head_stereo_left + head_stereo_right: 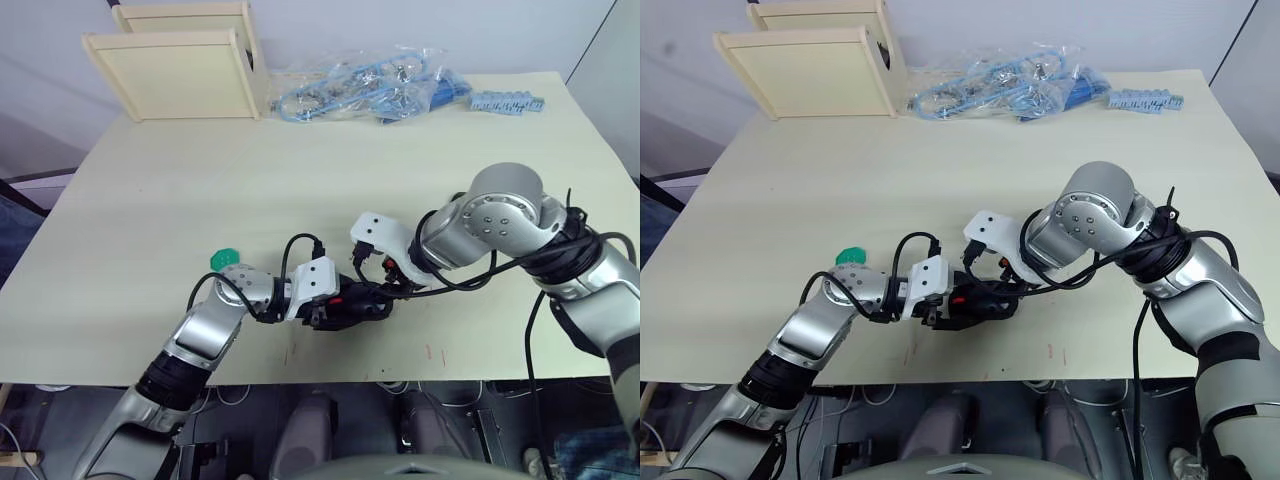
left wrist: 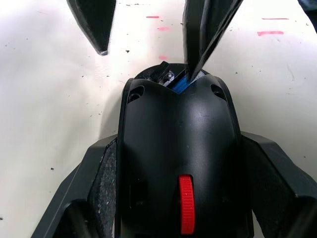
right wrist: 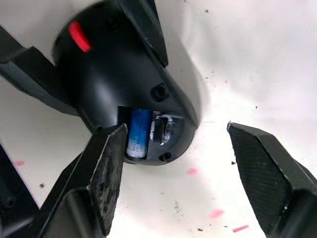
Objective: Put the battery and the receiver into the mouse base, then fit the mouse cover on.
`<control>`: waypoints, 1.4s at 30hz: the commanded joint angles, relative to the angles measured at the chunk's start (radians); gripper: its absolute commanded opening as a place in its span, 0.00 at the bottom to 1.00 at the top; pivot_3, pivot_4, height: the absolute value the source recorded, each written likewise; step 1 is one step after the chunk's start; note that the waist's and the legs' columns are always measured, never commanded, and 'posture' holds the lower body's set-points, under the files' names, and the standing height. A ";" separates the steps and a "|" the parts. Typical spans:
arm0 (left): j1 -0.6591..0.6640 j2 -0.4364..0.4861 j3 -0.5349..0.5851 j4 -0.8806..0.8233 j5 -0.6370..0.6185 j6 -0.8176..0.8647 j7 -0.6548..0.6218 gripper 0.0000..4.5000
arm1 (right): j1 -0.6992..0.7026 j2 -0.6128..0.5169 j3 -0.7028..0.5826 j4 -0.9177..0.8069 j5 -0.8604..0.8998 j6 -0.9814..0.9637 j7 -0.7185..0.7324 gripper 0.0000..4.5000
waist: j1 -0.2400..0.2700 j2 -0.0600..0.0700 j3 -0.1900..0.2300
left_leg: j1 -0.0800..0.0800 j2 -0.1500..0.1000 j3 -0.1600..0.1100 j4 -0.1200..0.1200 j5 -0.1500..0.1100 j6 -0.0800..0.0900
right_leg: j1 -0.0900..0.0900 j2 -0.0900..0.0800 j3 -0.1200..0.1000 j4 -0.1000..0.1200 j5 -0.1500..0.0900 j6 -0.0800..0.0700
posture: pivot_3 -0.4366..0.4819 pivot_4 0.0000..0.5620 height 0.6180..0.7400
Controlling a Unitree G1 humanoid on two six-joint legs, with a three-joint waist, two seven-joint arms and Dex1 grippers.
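Left gripper [image 2: 181, 208] fingers clamp the uncovered mouse base [image 3: 163, 144]; right gripper [image 3: 173, 163] fingers wide open straddling the rear, battery [image 3: 138, 130] showing, long axis left-right.

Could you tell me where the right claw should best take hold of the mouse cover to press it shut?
Nowhere yet: the cover is not on the base, with the battery still showing. The open right claw already straddles the base's rear end; the left claw holds the sides.
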 commanded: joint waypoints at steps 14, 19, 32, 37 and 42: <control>0.011 0.019 -0.025 -0.047 0.005 0.065 -0.007 0.65 | 0.580 -0.076 -0.523 -0.515 -0.118 -0.386 0.152 0.72 | -0.003 -0.001 0.000 | 0.001 0.000 0.001 -0.002 0.000 0.000 | 0.000 0.000 0.001 0.001 0.000 0.000 | 0.48 0.27 1.00; 0.007 0.025 -0.020 -0.055 -0.002 0.083 -0.005 0.65 | 0.790 -0.042 -0.476 -0.545 -0.354 -0.648 0.285 0.72 | -0.005 -0.001 0.000 | 0.002 0.000 0.001 -0.002 0.000 0.000 | 0.001 0.000 0.001 0.000 0.000 0.001 | 0.48 0.27 1.00; 0.013 0.031 -0.017 -0.041 -0.004 0.074 -0.006 0.65 | 0.973 0.015 -0.316 -0.390 -0.782 -1.030 0.497 0.01 | -0.006 -0.002 0.000 | 0.004 0.001 0.003 -0.002 0.000 0.000 | 0.001 0.002 0.002 0.001 0.000 0.000 | 0.48 0.27 1.00; 0.017 0.032 -0.017 -0.023 -0.001 0.056 -0.007 0.65 | 0.978 0.040 -0.309 -0.349 -0.839 -1.060 0.539 0.01 | -0.006 -0.002 0.000 | 0.004 0.001 0.003 -0.002 0.000 0.000 | 0.001 0.003 0.002 0.001 0.000 0.000 | 0.48 0.27 1.00; 0.018 0.032 -0.016 -0.018 -0.002 0.050 -0.006 0.65 | 0.978 0.067 -0.304 -0.331 -0.871 -1.063 0.565 0.01 | -0.006 -0.002 0.000 | 0.004 0.001 0.003 -0.002 0.000 0.000 | 0.001 0.003 0.002 0.001 0.000 0.000 | 0.48 0.27 1.00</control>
